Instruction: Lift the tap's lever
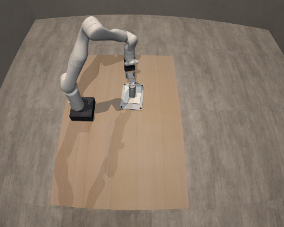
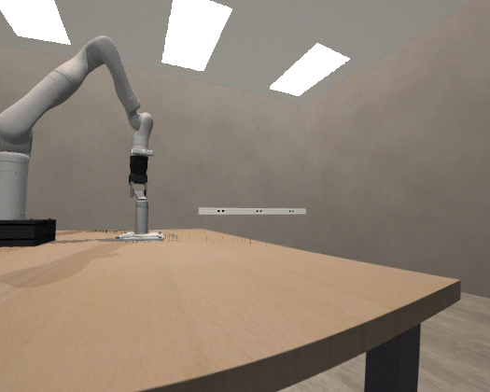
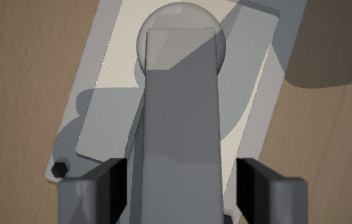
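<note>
Gripper [image 3: 182,187] wide apart, empty, straddling tap lever [image 3: 181,125] w/o contact; tap on base plate [image 1: 139,101] fairly near robot's base. Risk: closing off-centre, fingers slipping off lever mid-lift.

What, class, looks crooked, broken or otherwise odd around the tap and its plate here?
Nothing stands out. The tap stands upright on its plate, which lies flat on the table. The lever sits between the open gripper, with a gap to each of the fingers. Nothing is spilled or visibly damaged.
</note>
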Available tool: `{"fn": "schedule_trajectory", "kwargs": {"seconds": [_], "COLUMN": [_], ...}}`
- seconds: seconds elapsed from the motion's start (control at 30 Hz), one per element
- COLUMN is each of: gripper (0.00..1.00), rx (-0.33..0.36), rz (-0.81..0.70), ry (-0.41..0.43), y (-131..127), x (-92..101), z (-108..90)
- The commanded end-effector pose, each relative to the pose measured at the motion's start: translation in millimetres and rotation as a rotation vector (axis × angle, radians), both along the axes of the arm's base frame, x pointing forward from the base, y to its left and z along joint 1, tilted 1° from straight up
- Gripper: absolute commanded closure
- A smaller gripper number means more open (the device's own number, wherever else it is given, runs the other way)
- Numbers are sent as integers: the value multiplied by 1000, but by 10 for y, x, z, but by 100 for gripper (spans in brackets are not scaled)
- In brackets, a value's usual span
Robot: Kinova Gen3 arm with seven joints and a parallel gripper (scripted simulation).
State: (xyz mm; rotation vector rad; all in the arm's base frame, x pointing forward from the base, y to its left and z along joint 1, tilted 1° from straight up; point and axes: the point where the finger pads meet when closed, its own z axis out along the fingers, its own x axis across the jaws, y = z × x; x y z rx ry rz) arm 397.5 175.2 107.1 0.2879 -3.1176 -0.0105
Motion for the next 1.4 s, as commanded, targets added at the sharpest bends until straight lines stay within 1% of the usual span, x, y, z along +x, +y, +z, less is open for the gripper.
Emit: {"fn": "schedule_trajectory", "kwargs": {"seconds": [0.0,0.43,0.63,0.93,1.0,1.2,1.37], "gripper": [0,0,0,0,0,0,0], "rx": [1,1,1,1,1,1,1], "rz": [0,0,0,0,0,0,0], "ry": [-2,-2,-2,-2,-2,-2,-2], "y": [2,2,1,-1,-1,-2,-2], "x": [4,5,6,9,9,10,11], "z": [6,76,205,460,460,604,677]}}
